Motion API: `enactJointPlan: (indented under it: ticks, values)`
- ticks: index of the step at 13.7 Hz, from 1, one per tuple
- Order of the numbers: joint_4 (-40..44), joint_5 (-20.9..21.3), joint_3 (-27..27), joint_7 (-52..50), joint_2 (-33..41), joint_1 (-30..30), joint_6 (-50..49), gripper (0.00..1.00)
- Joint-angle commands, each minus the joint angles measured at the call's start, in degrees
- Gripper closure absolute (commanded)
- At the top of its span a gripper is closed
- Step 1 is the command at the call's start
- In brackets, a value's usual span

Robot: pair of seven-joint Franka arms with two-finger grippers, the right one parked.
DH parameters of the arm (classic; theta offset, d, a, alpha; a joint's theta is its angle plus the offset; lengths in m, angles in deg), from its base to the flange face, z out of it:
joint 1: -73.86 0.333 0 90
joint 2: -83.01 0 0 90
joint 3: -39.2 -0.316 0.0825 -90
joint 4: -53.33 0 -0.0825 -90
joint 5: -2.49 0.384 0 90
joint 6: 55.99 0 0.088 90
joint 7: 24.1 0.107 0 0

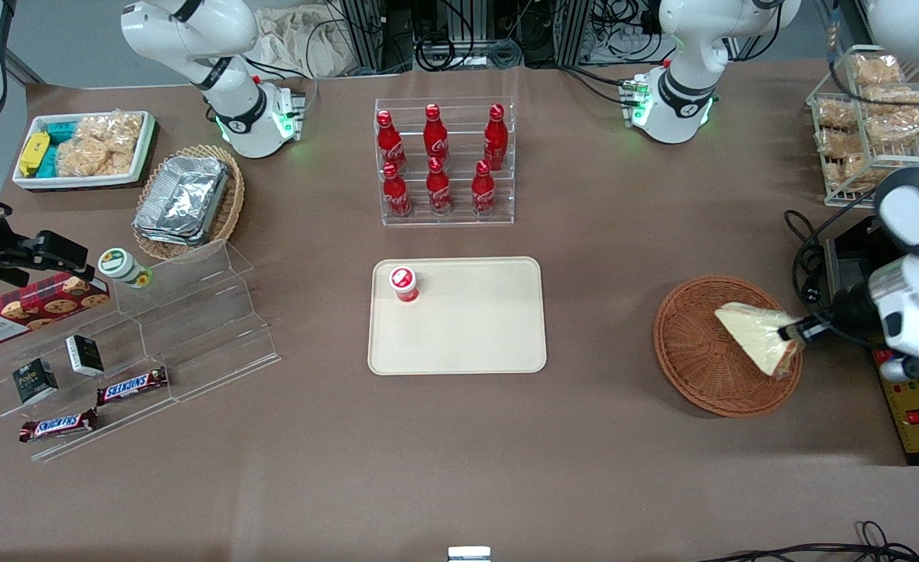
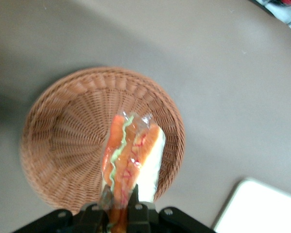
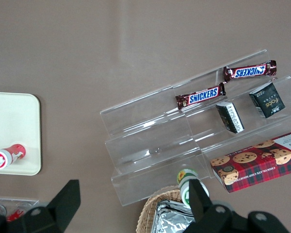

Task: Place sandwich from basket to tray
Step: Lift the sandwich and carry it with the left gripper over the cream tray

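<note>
The wrapped triangular sandwich (image 1: pixel 754 336) has pale bread and an orange-red filling with a green strip at its cut edge (image 2: pixel 128 155). My left gripper (image 1: pixel 793 332) is shut on one end of it and holds it above the round reddish-brown wicker basket (image 1: pixel 690 343), over the part of the basket toward the working arm's end. In the left wrist view the black fingers (image 2: pixel 137 206) clamp the sandwich, with the basket (image 2: pixel 63 141) below. The beige tray (image 1: pixel 475 328) lies at the table's middle; its corner shows in the left wrist view (image 2: pixel 262 208).
A small red-lidded cup (image 1: pixel 403 282) stands on the tray. A clear rack of red bottles (image 1: pixel 440 160) stands farther from the front camera than the tray. A wire rack of bagged crackers (image 1: pixel 869 117) and a black box with cables (image 1: pixel 857 265) are near the working arm.
</note>
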State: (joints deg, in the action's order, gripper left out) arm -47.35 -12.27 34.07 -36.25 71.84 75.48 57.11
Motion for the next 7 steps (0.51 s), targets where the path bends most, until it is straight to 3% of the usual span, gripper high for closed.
enactJointPlan:
  ticks: [1,5,7]
  values:
    - [8.09,4.72,2.39,-0.68,3.87,-0.05,-13.99,1.0]
    - [14.63,11.49,12.91,-6.37,8.52,-0.05,-28.18,1.0]
    - [14.55,12.12,20.91,-14.61,10.2,-0.05,-29.34,1.0]
